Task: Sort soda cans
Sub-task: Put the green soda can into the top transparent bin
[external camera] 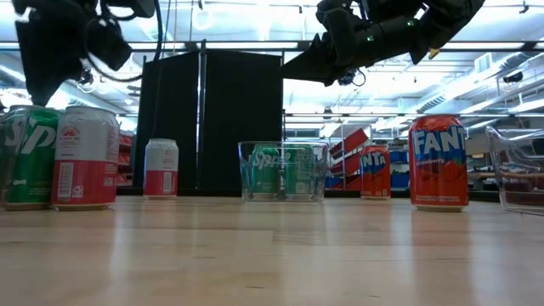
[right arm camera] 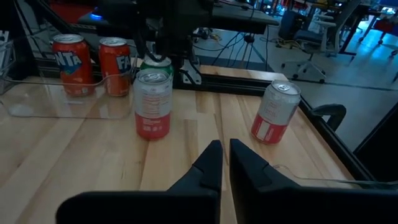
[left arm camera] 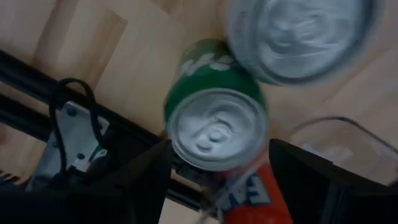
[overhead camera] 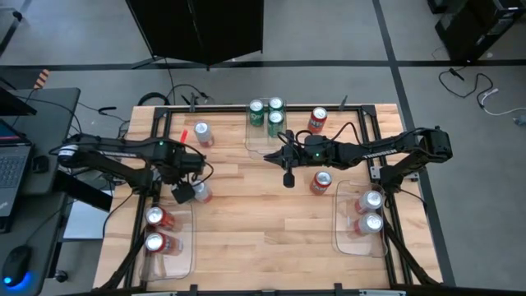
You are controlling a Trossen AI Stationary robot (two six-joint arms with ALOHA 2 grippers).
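Reading the wooden slatted counter [overhead camera: 263, 238] as a clock from above, with 12 at the far edge: the left gripper [overhead camera: 182, 194] sits at about 9 o'clock. Its fingers [left arm camera: 146, 183] are spread apart on either side of the top of a green metal soda can with a silver lid [left arm camera: 214, 118]. That green can stands upright on the counter, and I can't tell if the fingers actually touch it. Right against it is a silver-white soda can with red print [overhead camera: 200, 191], also upright. The clear plastic rectangular tray at 8 o'clock [overhead camera: 177, 265] has two red soda cans [overhead camera: 155, 217] in it. The right gripper [right arm camera: 222, 152] hovers over the middle of the counter with its fingers pressed together and nothing in them. Just off toward 3 o'clock from it stands a loose red Fanta can [overhead camera: 321, 182]. Another red can [overhead camera: 318, 121] is out at 1 o'clock. The clear tray at 12 o'clock [overhead camera: 256, 141] holds three green Sprite cans [overhead camera: 275, 119], and the clear tray at 4 o'clock [overhead camera: 345, 238] holds two silver-topped pale cans [overhead camera: 370, 200]. One more silver-white can [overhead camera: 202, 134] stands alone around 10 o'clock.
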